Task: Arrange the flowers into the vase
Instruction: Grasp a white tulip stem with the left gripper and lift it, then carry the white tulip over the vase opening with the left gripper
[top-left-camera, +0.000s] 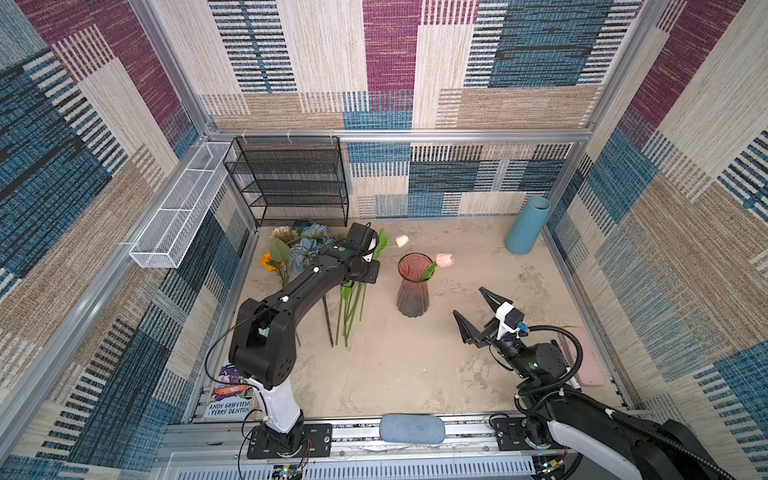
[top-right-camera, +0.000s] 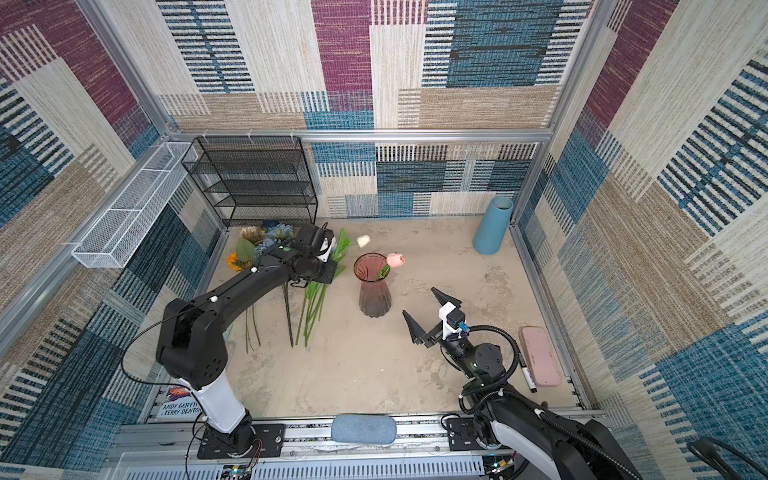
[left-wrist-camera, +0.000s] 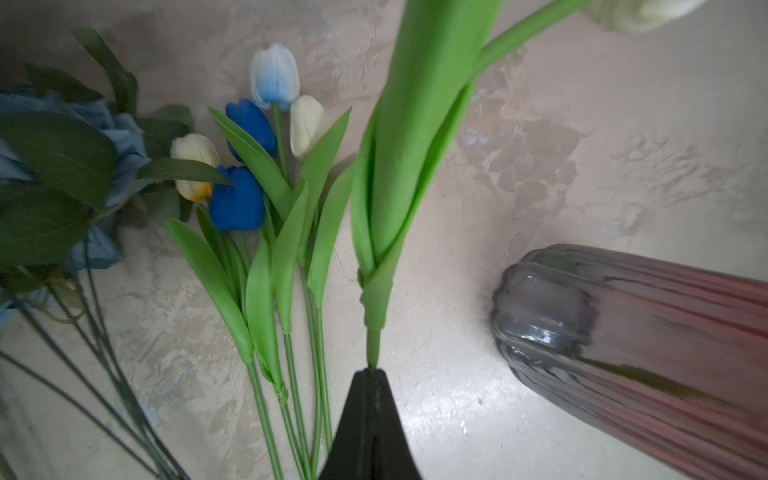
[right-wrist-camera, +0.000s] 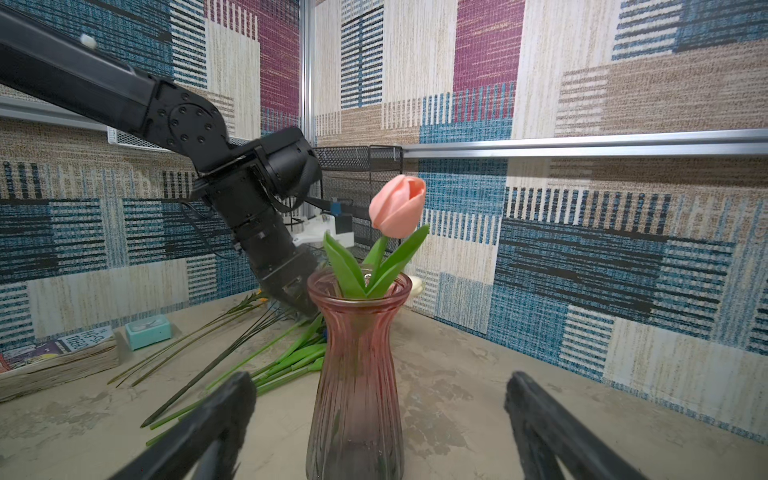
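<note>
**White tulip pinched in my left end effector, pink one in the vase**

In both top views the counter lies bare across the lower middle, between my two arms and down to the front rail. The left centre is crowded: the other flowers lie flat there, stems pointing toward the bottom of the frame. My left end effector is clamped tight on the stem of the white tulip. Its bloom hangs just up and left of the vase rim, apart from it. My right end effector, jaws spread wide, sits lower right of the vase. The vase stands upright mid-frame and holds one pink tulip. A blue cylinder stands at upper right; I cannot tell what it contains. A black mesh shelf backs the upper left.
</note>
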